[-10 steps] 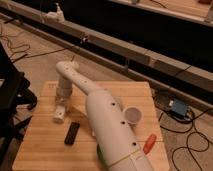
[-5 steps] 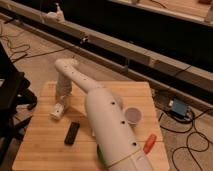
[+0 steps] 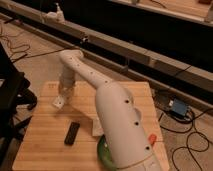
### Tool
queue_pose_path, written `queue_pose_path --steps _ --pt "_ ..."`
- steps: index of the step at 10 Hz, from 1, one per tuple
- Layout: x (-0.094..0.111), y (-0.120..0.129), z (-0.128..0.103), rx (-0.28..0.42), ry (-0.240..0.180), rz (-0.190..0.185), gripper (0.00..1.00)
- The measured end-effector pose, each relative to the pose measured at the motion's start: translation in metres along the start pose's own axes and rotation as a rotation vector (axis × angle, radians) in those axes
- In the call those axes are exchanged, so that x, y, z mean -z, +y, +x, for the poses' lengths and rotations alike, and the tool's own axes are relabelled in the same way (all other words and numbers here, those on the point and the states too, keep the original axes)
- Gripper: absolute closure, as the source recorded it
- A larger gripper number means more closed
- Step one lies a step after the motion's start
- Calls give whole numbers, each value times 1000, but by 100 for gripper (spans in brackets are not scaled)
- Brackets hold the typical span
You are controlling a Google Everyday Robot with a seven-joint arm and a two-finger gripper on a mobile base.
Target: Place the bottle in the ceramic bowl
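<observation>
The bottle (image 3: 58,103), a small white plastic piece, hangs over the far left of the wooden table (image 3: 44,146), lifted off the boards with its lower end poking out beneath the claw. The gripper (image 3: 64,95) is rising with it with its fingers drawn together, and as far as can be seen they are clamped on the bottle's upper part. The ceramic bowl (image 3: 103,150) sits well apart from it at the near edge: round, dark green and glossy, with only a sliver of rim showing beside the arm (image 3: 117,120), whose smooth white rounded shell covers the rest. Between bottle and bowl lies a slim black matte remote (image 3: 72,133), and a flat pale block (image 3: 96,131) peeks out just beside the arm. The tabletop is light wood with straight plank lines. Count: one bottle, one bowl, one remote, one block, one claw.
</observation>
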Motion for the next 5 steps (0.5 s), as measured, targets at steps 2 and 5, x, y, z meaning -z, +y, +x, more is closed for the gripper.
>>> queue_pose_path --steps 2,5 --pt "33 16 1 -3 44 7 100" --pt "73 49 -10 -11 81 14 100"
